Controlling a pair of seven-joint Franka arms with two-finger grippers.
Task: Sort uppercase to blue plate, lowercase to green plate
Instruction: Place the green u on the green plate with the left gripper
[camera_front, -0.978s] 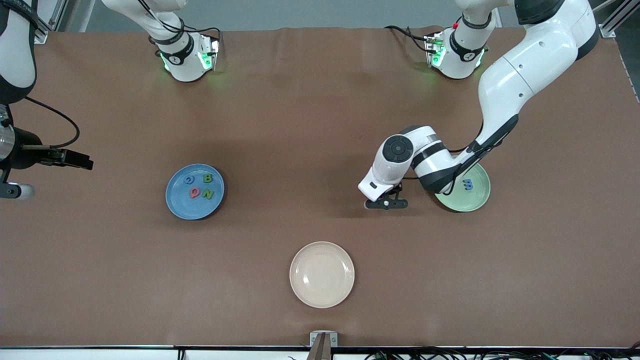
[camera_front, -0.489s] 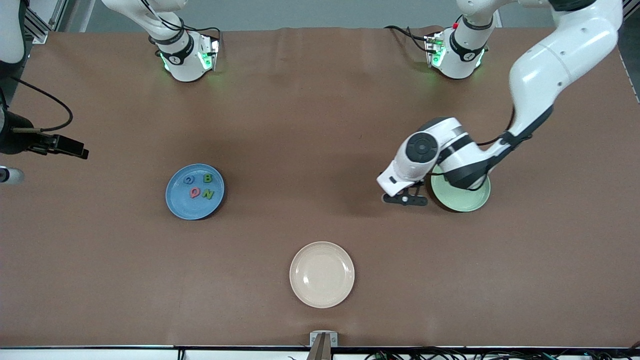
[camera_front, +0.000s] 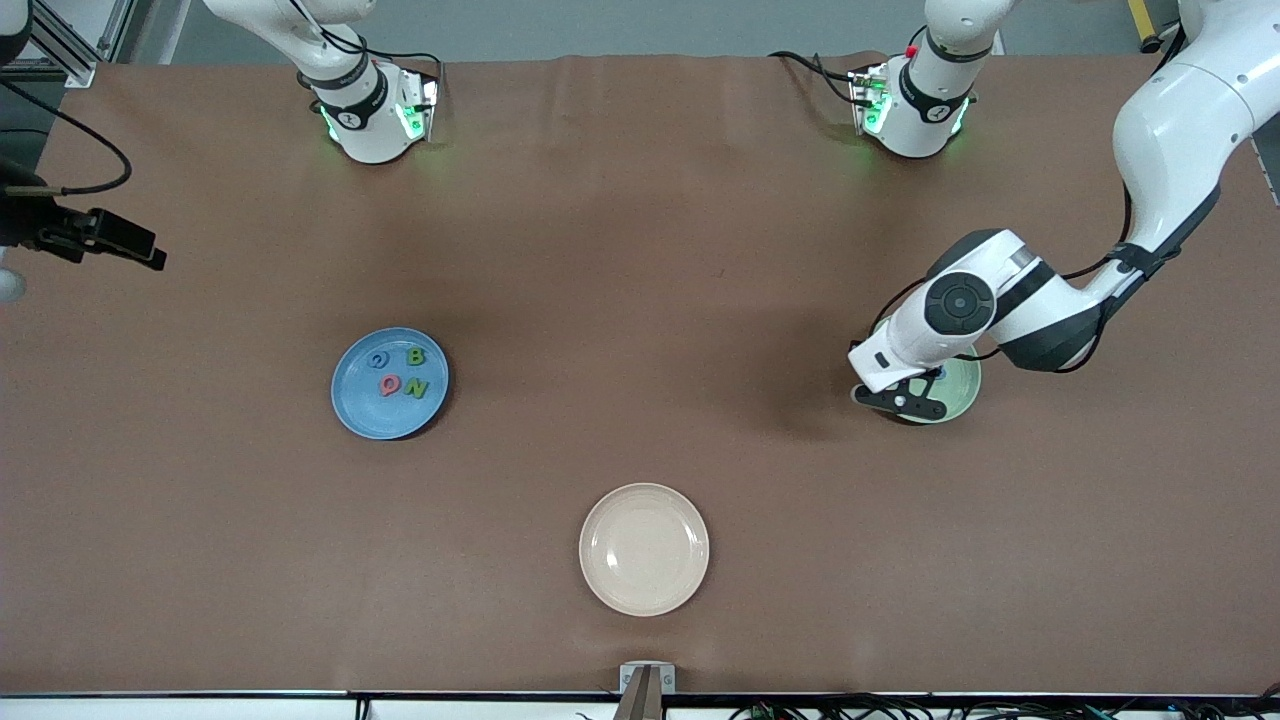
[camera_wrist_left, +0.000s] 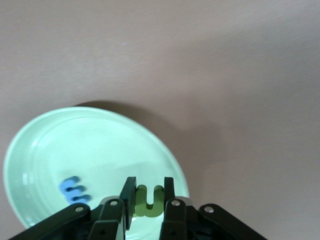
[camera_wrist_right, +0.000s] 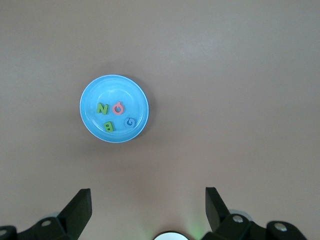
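Swung over the green plate (camera_wrist_left: 95, 145) with a green lowercase letter (camera_wrist_left: 149, 201) pinched between left gripper (camera_wrist_left: 148, 200) jaws, blue m (camera_wrist_left: 74, 191) beside them; uppercase (camera_front: 397, 371) already on blue plate (camera_front: 352, 405); right gripper (camera_wrist_right: 148, 207) jaws wide, waiting.

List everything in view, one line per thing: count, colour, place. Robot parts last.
blue plate: one, blue, toward the right arm's end of the table.
uppercase letters: four on the blue plate: blue G, green B, pinkish-red Q, green N.
green plate: one, pale mint green, toward the left arm's end, partly covered by the left arm.
blue m: one, blue, lying in the green plate.
green n: one, green, held over the green plate.
beige plate: one, beige, nearest the front camera, nothing on it.
left gripper: shut on the green n, over the green plate.
right gripper: open, waiting high above the table, off to the right arm's end.
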